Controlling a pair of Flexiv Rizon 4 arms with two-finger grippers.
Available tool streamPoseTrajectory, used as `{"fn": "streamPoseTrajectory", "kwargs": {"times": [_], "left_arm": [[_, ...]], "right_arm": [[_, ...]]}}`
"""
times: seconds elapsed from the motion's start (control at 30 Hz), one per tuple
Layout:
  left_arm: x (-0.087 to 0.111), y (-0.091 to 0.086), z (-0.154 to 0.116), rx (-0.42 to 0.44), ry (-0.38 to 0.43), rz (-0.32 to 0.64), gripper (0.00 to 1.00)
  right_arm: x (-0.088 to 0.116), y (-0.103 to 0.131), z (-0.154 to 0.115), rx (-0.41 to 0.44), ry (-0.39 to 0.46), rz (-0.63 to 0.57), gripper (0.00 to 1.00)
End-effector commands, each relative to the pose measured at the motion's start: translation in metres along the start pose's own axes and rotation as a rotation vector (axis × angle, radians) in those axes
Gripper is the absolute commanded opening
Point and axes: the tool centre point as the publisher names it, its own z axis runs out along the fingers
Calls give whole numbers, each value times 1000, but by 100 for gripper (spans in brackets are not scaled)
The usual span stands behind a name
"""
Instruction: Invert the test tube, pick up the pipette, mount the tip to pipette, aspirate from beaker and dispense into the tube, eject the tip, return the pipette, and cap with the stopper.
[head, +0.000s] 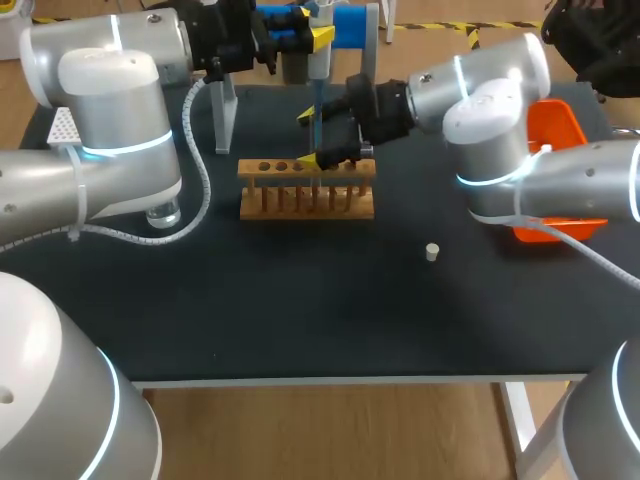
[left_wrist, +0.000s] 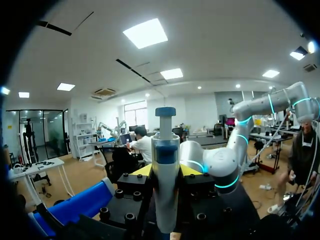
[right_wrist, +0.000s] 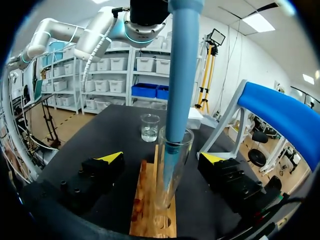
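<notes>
The table (head: 300, 310) has a flat black top. A wooden rack (head: 307, 192) stands near the middle, toward the back, and a small white stopper (head: 432, 252) lies alone to the right of it. An orange bin (head: 560, 125) sits at the right edge, a white box (head: 62, 125) with holes at the left edge, and a glass beaker (head: 163, 213) stands left of the rack.

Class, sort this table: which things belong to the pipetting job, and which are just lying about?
Job: pipette, blue tip, test tube, wooden rack, beaker, stopper, orange bin, white perforated box.
Lying about, it seems: nothing.
</notes>
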Motion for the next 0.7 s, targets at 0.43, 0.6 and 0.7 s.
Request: {"fn": "streamPoseTrajectory", "kwargs": {"times": [0.43,0.6,0.7], "left_arm": [[0,0,0,-1,-1,0,0],[0,0,0,-1,-1,0,0],[0,0,0,-1,-1,0,0]], "right_arm": [[-2,-2,4,37,-10,20,100],[-1,-3,5,45,-11,19,100],[-1,-3,5,49,-12,17,100]]}}
